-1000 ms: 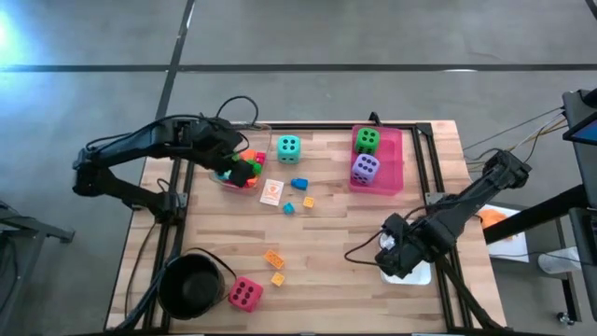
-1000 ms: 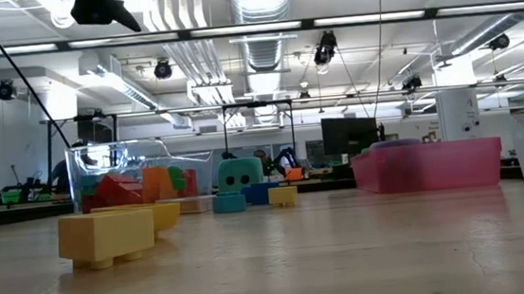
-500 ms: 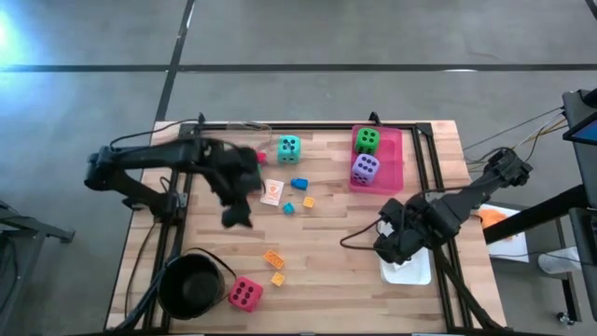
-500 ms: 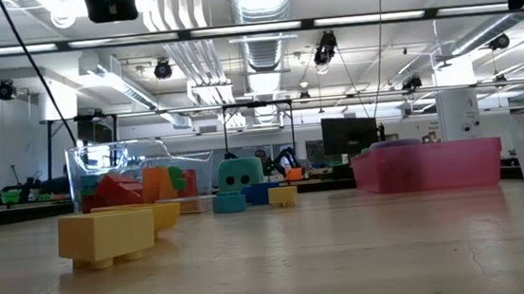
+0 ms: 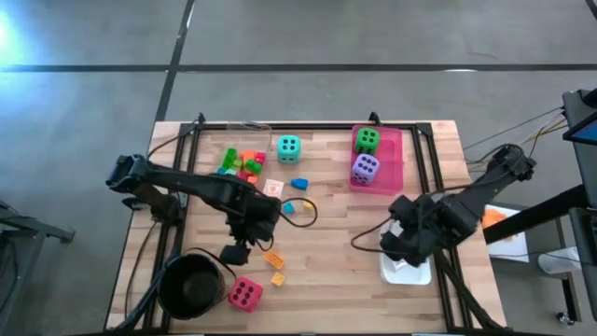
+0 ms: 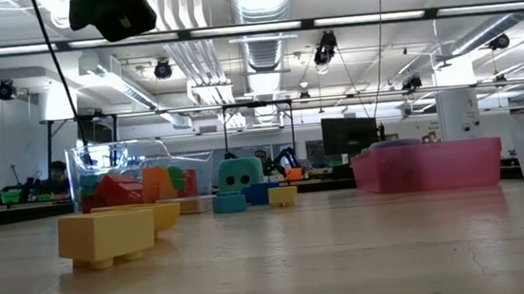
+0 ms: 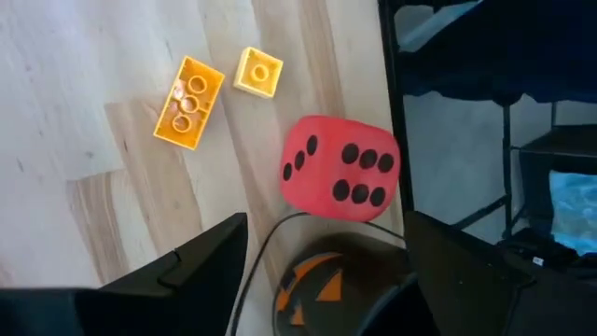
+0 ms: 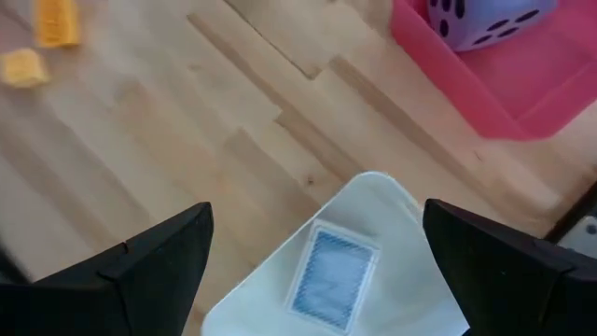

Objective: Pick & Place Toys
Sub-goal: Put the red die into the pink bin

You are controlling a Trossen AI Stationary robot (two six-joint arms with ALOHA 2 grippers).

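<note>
Pink-red die (image 7: pixel 340 168) lies beyond your left gripper (image 5: pixel 235 254), whose arm reaches across the table, fingers spread and empty. Your right gripper (image 5: pixel 399 245) hovers wide open, holding nothing, over the white tray (image 8: pixel 392 210).

4 dice (image 5: pixel 288 147), 2 orange blocks (image 5: pixel 272 259), 3 trays (image 5: pixel 390 159), 1 black pot (image 5: pixel 190 285).

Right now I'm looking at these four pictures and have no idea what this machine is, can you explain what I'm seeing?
Two dark robot arms work at a wooden table. One picture looks straight down, one looks level across the tabletop, and two come from the arms' wrists. The left end effector hangs open and empty near the pink-red die, yellow blocks and black pot. The right end effector, also open and empty, is over a white tray holding a card. Green and purple dice sit in a pink tray; a teal die stands loose.
</note>
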